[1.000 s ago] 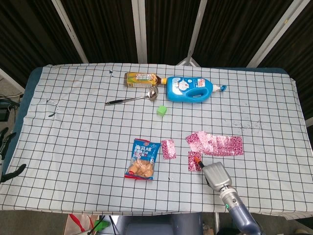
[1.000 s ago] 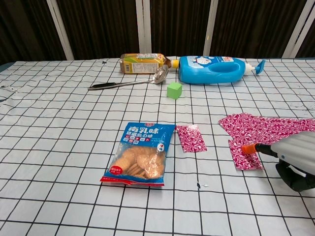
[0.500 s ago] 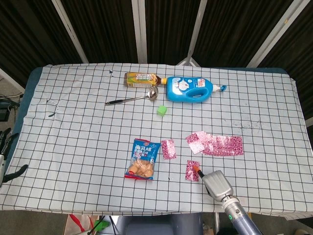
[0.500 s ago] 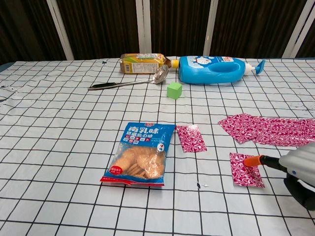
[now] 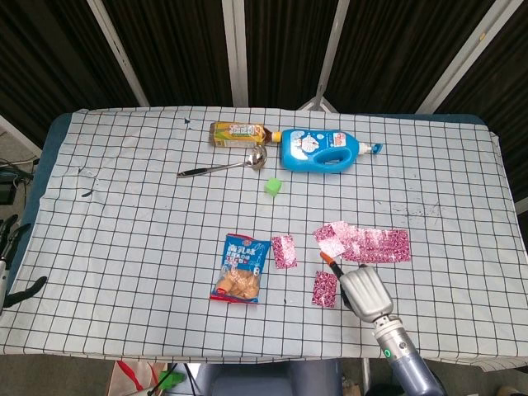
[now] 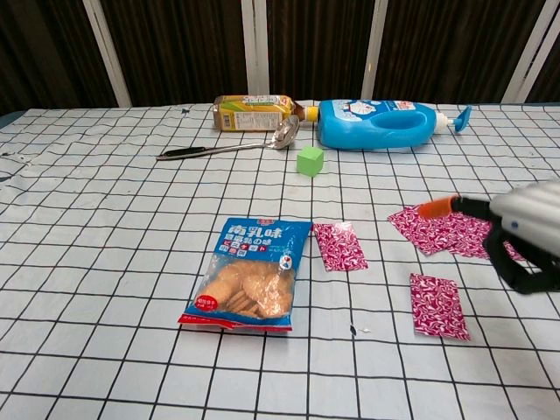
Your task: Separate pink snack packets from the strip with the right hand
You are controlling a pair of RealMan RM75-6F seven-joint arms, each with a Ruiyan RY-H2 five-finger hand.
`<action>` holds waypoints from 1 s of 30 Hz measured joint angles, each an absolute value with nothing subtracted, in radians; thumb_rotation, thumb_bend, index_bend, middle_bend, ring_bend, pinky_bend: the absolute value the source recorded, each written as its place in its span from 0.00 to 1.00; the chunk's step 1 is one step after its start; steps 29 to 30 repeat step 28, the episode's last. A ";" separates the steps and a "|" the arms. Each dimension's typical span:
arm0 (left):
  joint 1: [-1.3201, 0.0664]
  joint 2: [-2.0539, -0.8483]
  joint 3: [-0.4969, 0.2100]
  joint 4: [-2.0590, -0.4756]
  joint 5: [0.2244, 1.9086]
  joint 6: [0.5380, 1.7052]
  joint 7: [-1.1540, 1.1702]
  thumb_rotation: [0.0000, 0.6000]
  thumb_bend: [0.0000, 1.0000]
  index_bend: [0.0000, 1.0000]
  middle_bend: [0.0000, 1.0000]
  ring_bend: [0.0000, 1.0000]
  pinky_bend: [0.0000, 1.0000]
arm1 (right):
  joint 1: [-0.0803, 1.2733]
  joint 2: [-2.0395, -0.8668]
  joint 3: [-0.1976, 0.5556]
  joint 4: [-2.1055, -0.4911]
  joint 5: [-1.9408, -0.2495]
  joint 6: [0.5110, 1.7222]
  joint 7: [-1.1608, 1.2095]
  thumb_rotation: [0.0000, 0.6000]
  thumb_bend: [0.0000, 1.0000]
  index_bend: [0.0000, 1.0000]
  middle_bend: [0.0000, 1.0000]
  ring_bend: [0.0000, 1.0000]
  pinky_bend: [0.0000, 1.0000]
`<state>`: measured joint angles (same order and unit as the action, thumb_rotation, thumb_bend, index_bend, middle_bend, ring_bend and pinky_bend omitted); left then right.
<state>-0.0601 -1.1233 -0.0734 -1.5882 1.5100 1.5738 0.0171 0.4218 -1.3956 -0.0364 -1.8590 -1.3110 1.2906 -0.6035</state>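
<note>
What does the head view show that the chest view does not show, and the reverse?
Only the head view shows the table's near edge, the right forearm and the full pink strip. Only the chest view shows the strip partly hidden by the right robot hand. Both show two separated pink packets, the cookie bag, spoon, green cube and blue bottle.
</note>
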 measured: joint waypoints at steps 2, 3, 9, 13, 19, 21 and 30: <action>-0.060 -1.121 -0.071 -1.587 1.512 1.571 0.012 1.00 0.28 0.13 0.01 0.00 0.12 | 0.412 -1.385 -0.002 -1.855 -1.314 1.316 -0.526 1.00 0.67 0.02 0.17 0.23 0.20; -0.060 -1.119 -0.071 -1.587 1.512 1.571 0.009 1.00 0.28 0.13 0.01 0.00 0.12 | 0.407 -1.374 0.011 -1.856 -1.310 1.324 -0.492 1.00 0.65 0.02 0.14 0.20 0.19; -0.060 -1.117 -0.069 -1.581 1.524 1.578 0.004 1.00 0.27 0.13 0.00 0.00 0.11 | 0.337 -1.219 0.031 -1.862 -1.306 1.375 -0.331 1.00 0.52 0.00 0.06 0.10 0.11; -0.060 -1.119 -0.065 -1.577 1.537 1.582 0.007 1.00 0.27 0.13 0.00 0.00 0.11 | 0.280 -1.157 -0.002 -1.826 -1.381 1.428 -0.279 1.00 0.50 0.00 0.05 0.08 0.10; -0.056 -1.119 -0.061 -1.576 1.544 1.591 0.017 1.00 0.28 0.13 0.00 0.00 0.10 | 0.176 -1.120 -0.049 -1.727 -1.497 1.579 -0.222 1.00 0.50 0.00 0.05 0.08 0.09; -0.054 -1.118 -0.060 -1.577 1.543 1.591 0.020 1.00 0.28 0.13 0.00 0.00 0.10 | 0.138 -1.112 -0.062 -1.693 -1.536 1.632 -0.199 1.00 0.50 0.00 0.05 0.08 0.09; -0.050 -1.106 -0.051 -1.598 1.536 1.580 0.045 1.00 0.28 0.13 0.00 0.00 0.10 | 0.069 -1.086 -0.077 -1.641 -1.602 1.701 -0.142 1.00 0.50 0.00 0.05 0.08 0.09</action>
